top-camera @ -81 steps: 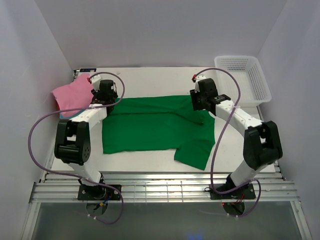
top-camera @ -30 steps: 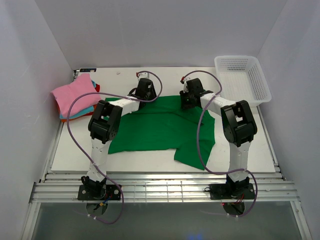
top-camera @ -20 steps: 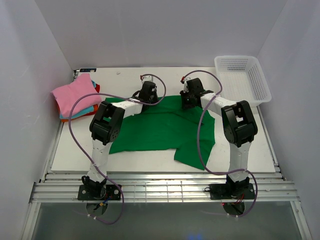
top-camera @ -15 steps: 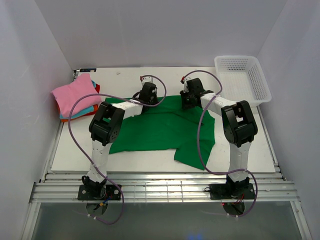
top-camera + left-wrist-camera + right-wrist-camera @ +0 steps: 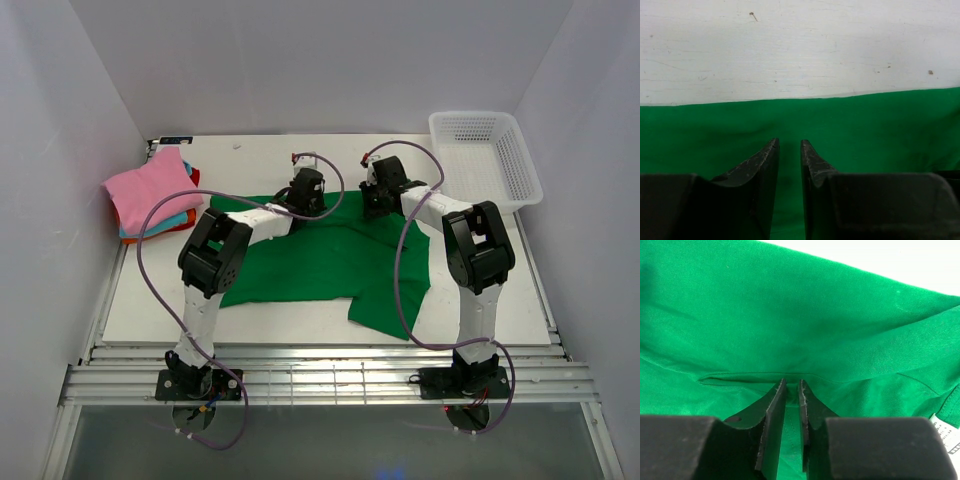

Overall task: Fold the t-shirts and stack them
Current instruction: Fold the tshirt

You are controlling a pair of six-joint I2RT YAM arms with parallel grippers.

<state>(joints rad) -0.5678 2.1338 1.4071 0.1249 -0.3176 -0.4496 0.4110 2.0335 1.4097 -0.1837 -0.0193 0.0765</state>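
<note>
A bright green t-shirt lies spread across the middle of the white table, one sleeve hanging toward the front right. My left gripper is down on its far edge. In the left wrist view the jaws stand narrowly apart with green cloth between them. My right gripper is also at the far edge, to the right. In the right wrist view its jaws are closing on a raised fold of the green t-shirt. A pink folded t-shirt tops a stack at the back left.
Teal-blue and orange-red edges show beneath the pink one. A white mesh basket stands at the back right. White walls enclose the table on three sides. Bare table lies beyond the shirt's far edge.
Both grippers came from the shirt's outer ends to its far edge near the middle. In the last half second the left gripper slid a little right and its jaws narrowed.
</note>
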